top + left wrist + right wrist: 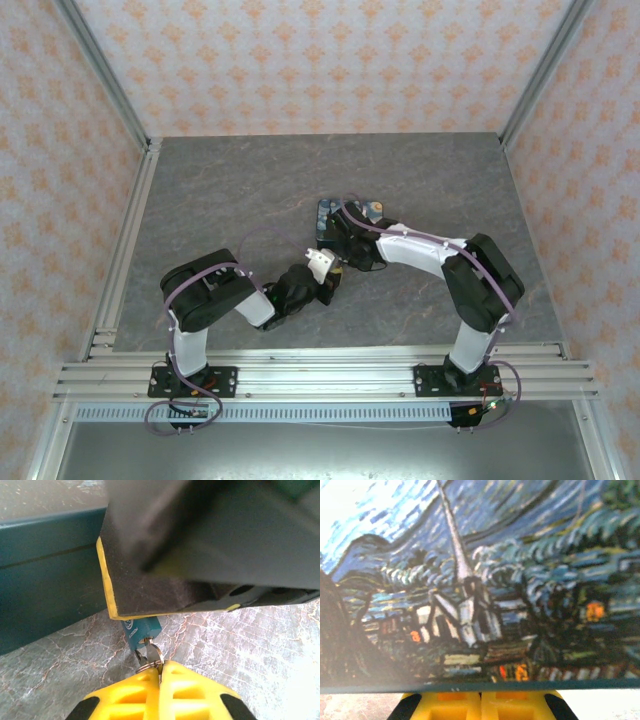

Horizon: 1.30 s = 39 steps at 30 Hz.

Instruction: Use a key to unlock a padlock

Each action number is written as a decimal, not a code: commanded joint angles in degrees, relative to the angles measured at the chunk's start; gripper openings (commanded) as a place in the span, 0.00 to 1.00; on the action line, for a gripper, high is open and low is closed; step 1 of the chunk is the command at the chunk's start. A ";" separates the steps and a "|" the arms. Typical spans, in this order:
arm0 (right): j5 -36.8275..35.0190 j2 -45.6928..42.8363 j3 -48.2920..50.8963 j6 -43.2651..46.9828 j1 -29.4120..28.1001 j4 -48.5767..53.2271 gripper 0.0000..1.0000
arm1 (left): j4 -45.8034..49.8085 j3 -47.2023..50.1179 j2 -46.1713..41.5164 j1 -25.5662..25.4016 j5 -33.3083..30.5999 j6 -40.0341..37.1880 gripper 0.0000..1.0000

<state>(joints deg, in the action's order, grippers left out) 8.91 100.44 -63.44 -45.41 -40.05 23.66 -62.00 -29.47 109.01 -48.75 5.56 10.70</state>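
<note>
Now | left claw (161, 667) pinching key ring (149, 657) | right claw (481, 696) closed beside box (470, 580)

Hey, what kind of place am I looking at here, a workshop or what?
Most likely a robot test booth: left arm and right arm bolted to an aluminium rail, patterned wall panels on three sides, a grey stone-look tabletop.
</note>
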 commanded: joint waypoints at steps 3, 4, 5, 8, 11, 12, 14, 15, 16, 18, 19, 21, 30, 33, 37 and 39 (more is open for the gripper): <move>3.32 -1.65 0.09 1.62 0.49 2.62 0.00 | 1.18 -0.21 -4.31 -0.49 -0.87 -0.85 0.27; 4.35 -1.74 0.07 1.79 0.90 2.42 0.00 | 1.58 0.30 -5.08 -0.47 -1.18 -0.94 0.30; 5.64 -1.78 0.08 2.05 1.33 2.08 0.00 | 1.91 0.88 -5.87 -0.32 -1.26 -0.90 0.32; 7.53 -2.16 0.11 2.90 2.03 1.54 0.00 | 4.39 2.16 -9.28 0.59 -0.63 1.08 0.34; 10.30 -3.23 2.44 1.53 3.24 -1.55 0.00 | 8.53 3.51 -14.25 1.96 0.65 5.21 0.36; 11.37 -3.57 3.45 0.66 3.75 -3.23 0.00 | 10.61 3.63 -15.85 2.44 0.68 6.70 0.35; 12.94 -4.33 5.16 -1.12 4.48 -6.02 0.00 | 16.37 3.21 -19.46 3.49 1.10 10.61 0.36; 13.74 -4.62 5.74 -1.77 4.76 -7.35 0.00 | 19.29 2.90 -21.23 4.18 1.46 13.06 0.36; 14.32 -4.74 6.18 -2.32 4.94 -8.28 0.00 | 22.86 2.32 -22.90 4.95 1.74 15.82 0.36; 15.33 -4.87 6.94 -3.40 5.15 -10.06 0.00 | 25.10 1.96 -25.09 6.14 3.59 20.99 0.36; 15.89 -4.91 7.48 -4.06 5.32 -11.30 0.00 | 26.31 1.75 -25.99 6.65 3.90 24.30 0.37; 17.41 -4.77 8.73 -5.91 5.68 -13.90 0.00 | 27.65 1.03 -26.65 7.71 5.60 29.76 0.37; 20.78 -4.29 12.84 -12.18 6.39 -22.42 0.00 | 12.17 1.25 -17.43 9.41 13.00 51.90 0.30; 21.34 -4.29 13.37 -13.51 6.56 -23.81 0.00 | 5.05 1.17 -13.21 9.98 14.36 56.62 0.28; 21.84 -4.46 13.88 -14.78 6.74 -25.09 0.00 | 1.78 1.61 -11.37 10.25 13.23 59.53 0.31; 21.97 -4.51 14.08 -15.06 6.74 -25.31 0.00 | 2.71 1.66 -11.70 10.43 12.73 60.23 0.36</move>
<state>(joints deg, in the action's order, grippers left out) 28.16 95.92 -51.05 -56.82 -33.69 -2.13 -53.91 -27.51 97.80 -38.87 18.24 66.61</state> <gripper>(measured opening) 0.060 0.348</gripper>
